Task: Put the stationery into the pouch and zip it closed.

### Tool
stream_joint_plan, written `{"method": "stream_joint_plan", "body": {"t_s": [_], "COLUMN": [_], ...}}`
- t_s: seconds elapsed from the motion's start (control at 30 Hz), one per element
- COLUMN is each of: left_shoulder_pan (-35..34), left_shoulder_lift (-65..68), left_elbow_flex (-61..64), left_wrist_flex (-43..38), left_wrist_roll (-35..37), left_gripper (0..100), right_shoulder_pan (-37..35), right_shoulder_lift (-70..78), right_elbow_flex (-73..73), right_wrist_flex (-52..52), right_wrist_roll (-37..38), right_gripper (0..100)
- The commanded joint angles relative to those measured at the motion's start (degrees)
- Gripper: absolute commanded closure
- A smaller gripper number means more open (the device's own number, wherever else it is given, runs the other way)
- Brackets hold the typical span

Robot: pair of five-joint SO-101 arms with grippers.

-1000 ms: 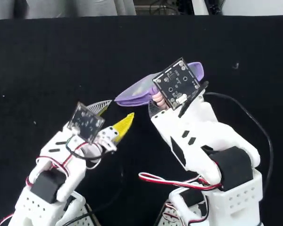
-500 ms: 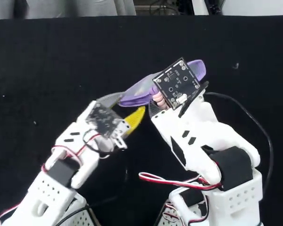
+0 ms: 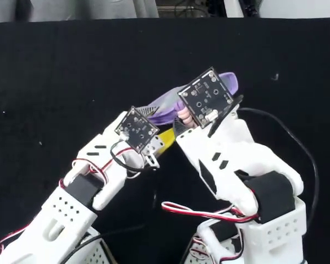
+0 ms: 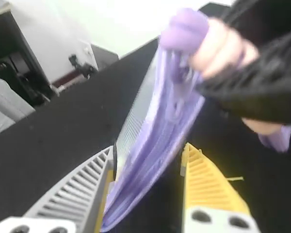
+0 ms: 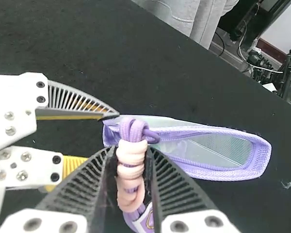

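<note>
1. Black cloth covers the surface (image 3: 55, 77) from the high view. The purple pouch (image 3: 224, 81) sits between your two arms. Its long axis runs from the left tool (image 3: 159, 122) up and away past the right tool (image 3: 182, 116).
2. From the left wrist, the left tool (image 4: 148, 150) is spread wide, one finger on each side of the pouch (image 4: 155, 131). The near end of the pouch lies against the grey finger (image 4: 82, 189), and nothing is clamped. The pouch stands on edge and stretches lengthways past the right tool (image 4: 252, 82), which grips its cord at the near end.
3. From the right wrist, the right tool (image 5: 131, 145) is closed tight on the knotted cord (image 5: 131, 167) at the end of the pouch (image 5: 208, 150). The pouch points off to the right of its tips, with the clear panel facing up. The left tool (image 5: 89, 138) waits open at that same end.
4. Watch the cord. It is a thin, round thing to hold, so if you pull hard with the left arm it could slide out of the right tool.
5. Mind where the left tool closes. If it bites loose fabric instead of a firm edge, I judge the limp pouch would twist and bunch.
</note>
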Motion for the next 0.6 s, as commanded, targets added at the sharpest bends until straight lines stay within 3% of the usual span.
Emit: {"method": "stream_joint_plan", "body": {"t_s": [0.0,0.4,0.57], "left_shoulder_pan": [1.8,3.5,3.6], "left_shoulder_lift": [0.3,16.0,12.0], "left_elbow_flex": [-4.3,-12.3,-10.4], "left_wrist_flex": [-3.4,-3.3,-3.2], "left_wrist_roll": [-0.4,-0.2,-0.2], "left_gripper": [78,78,97], "right_shoulder_pan": [-0.8,-0.7,-0.5], "right_shoulder_lift": [0.7,0.7,0.7], "right_elbow_flex": [-3.1,-3.1,-3.1], "right_wrist_flex": [-0.1,-0.1,-0.4], "right_wrist_roll": [-0.4,-0.4,-0.4], "right_gripper": [98.8,98.8,98.8]}}
